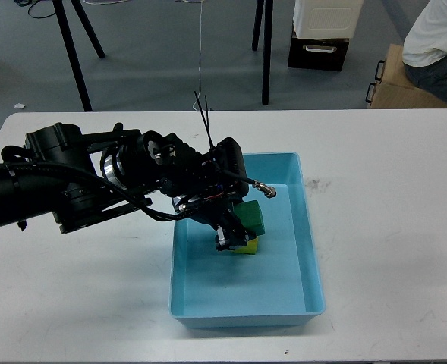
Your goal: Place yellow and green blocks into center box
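Tray (299,227) holds two cubes, one green (253,216), one yellow (249,246), apparently touching.

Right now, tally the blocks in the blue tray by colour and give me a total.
Yellow block: 1
Green block: 1
Total: 2 blocks, both inside the light blue tray, partly hidden under the left gripper.
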You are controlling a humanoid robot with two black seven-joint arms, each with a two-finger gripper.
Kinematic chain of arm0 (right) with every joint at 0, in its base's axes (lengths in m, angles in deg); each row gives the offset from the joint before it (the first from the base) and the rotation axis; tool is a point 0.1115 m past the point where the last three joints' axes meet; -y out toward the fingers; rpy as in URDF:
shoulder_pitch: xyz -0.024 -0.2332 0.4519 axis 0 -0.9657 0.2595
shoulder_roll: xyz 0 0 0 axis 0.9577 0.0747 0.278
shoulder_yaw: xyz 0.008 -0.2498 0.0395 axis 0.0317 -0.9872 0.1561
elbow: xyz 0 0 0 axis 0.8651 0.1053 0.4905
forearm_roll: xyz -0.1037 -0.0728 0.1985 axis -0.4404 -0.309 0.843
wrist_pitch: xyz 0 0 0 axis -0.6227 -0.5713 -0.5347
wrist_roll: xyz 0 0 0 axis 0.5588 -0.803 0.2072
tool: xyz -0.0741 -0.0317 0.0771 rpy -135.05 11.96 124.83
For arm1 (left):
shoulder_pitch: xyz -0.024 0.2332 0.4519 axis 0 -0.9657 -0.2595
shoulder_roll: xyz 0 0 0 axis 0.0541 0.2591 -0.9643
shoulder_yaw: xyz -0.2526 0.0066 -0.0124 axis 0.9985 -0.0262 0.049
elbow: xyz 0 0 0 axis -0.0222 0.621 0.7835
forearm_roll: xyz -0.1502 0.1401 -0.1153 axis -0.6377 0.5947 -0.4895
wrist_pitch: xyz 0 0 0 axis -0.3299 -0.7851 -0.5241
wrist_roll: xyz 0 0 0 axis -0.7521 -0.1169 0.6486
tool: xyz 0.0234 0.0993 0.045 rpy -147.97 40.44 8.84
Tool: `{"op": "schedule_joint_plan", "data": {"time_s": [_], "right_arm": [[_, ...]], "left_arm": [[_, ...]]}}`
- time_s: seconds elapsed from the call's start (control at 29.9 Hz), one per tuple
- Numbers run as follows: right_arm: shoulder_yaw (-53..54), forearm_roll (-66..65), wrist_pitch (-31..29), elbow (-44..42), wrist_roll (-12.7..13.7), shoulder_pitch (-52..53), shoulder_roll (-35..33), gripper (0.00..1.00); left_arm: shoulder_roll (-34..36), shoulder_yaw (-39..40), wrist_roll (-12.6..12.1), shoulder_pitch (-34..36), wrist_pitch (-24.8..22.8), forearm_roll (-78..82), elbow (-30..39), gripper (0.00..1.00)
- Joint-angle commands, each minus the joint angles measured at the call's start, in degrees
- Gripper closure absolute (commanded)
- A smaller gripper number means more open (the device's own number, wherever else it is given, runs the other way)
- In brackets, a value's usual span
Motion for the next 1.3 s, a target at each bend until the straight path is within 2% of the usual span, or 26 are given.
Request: {"op": "schedule_joint_plan", "data": {"time_s": [0.0,0.03,0.23,0.4,0.57,0.67,0.73,0.94,1.0,1.14,1.27], "right_arm": [[0.0,0.0,0.0,0.0,0.0,0.0,0.0,0.01],[0.0,0.0,0.0,0.0,0.0,0.0,0.0,0.01],[0.0,0.0,0.0,0.0,0.0,0.0,0.0,0.01],[-0.2,0.0,-0.2,0.1,-0.1,0.1,0.0,0.01],[-1.2,0.0,-0.3,0.7,0.0,0.9,0.0,0.01],[-1.7,-0.1,-0.5,0.7,0.0,3.0,0.0,0.01],[-2.4,0.0,-0.6,0.8,0.0,5.2,0.0,0.01],[-4.1,0.1,-1.1,1.1,0.1,11.2,1.8,0.01],[-5.6,0.1,-1.1,1.8,0.4,13.2,3.1,0.01],[-7.7,0.9,-2.2,2.9,0.9,16.8,4.8,0.01],[-10.4,9.5,-6.7,2.6,1.8,21.1,6.1,0.01]], "left_arm": [[0.0,0.1,0.0,-0.1,0.0,-0.4,0.0,0.22],[-0.1,0.2,0.0,-0.1,0.0,-0.4,0.0,0.18],[-0.1,0.3,0.0,0.0,0.0,-0.6,0.0,0.12],[1.1,0.9,0.0,0.4,0.0,-1.5,0.8,0.01],[4.5,6.6,0.0,0.5,0.0,-9.7,1.9,0.0],[5.4,14.9,0.0,-0.1,0.0,-13.9,1.7,0.0],[5.7,23.4,0.0,-1.7,0.0,-15.6,1.2,0.0],[5.5,53.8,0.0,-12.7,0.0,-16.3,-1.8,0.01],[5.4,60.8,0.0,-16.8,0.0,-17.3,-1.8,0.01],[5.4,68.9,0.0,-23.9,0.0,-25.7,-1.8,0.01],[5.9,70.5,0.0,-28.7,0.0,-40.1,-1.4,0.0]]}}
